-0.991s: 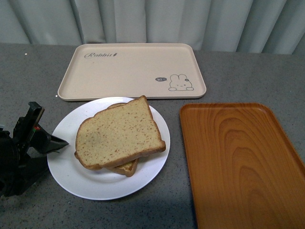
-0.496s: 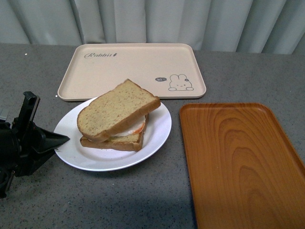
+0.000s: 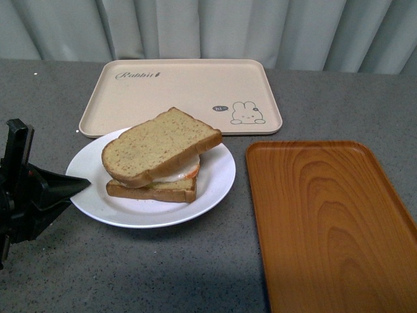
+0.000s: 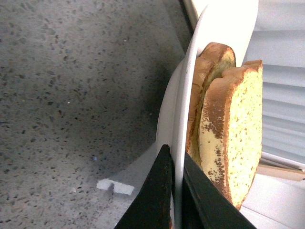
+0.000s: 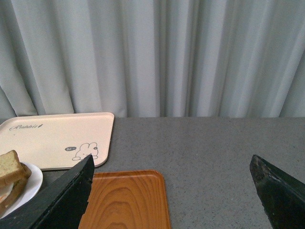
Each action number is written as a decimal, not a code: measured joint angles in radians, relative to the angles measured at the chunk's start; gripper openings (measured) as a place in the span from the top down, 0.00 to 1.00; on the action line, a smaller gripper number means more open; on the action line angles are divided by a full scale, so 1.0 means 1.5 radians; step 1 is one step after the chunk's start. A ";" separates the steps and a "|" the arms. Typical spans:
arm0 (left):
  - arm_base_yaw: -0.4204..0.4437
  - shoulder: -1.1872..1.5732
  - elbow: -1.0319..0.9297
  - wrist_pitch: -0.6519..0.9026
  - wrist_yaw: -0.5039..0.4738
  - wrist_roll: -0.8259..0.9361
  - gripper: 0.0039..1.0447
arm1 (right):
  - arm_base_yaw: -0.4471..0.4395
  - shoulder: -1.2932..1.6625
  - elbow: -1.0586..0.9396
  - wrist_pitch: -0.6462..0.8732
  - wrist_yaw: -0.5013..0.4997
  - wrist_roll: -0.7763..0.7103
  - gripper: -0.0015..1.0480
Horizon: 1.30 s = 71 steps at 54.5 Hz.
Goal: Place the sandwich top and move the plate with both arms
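The white plate [image 3: 215, 176] is held off the grey table, a shadow beneath it. The sandwich top [image 3: 159, 147], a speckled tan slice, lies tilted on the lower slice [image 3: 153, 190] with white and orange filling between. My left gripper [image 3: 81, 184] is shut on the plate's left rim; in the left wrist view the jaws [image 4: 175, 164] pinch the rim [image 4: 183, 114] beside the bread [image 4: 233, 124]. My right gripper [image 5: 171, 179] is open and empty, high above the table, out of the front view.
A beige rabbit-print tray [image 3: 179, 94] lies behind the plate. An orange wood-grain tray [image 3: 329, 222] lies to the right, also in the right wrist view [image 5: 126, 200]. A grey curtain [image 3: 208, 29] hangs behind the table.
The plate has been lifted and tipped level by the left gripper, then shifted slightly left. The top slice has settled tilted on the sandwich.
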 joint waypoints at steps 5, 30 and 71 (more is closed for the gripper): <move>0.000 -0.017 -0.007 0.024 0.015 -0.010 0.96 | 0.000 0.000 0.000 0.000 0.000 0.000 0.09; 0.018 0.002 0.168 -0.062 -0.080 -0.041 0.96 | 0.000 0.000 0.000 0.000 0.000 0.000 0.09; -0.069 0.224 0.510 -0.229 -0.164 -0.060 0.96 | 0.000 0.000 0.000 0.000 0.000 0.000 0.09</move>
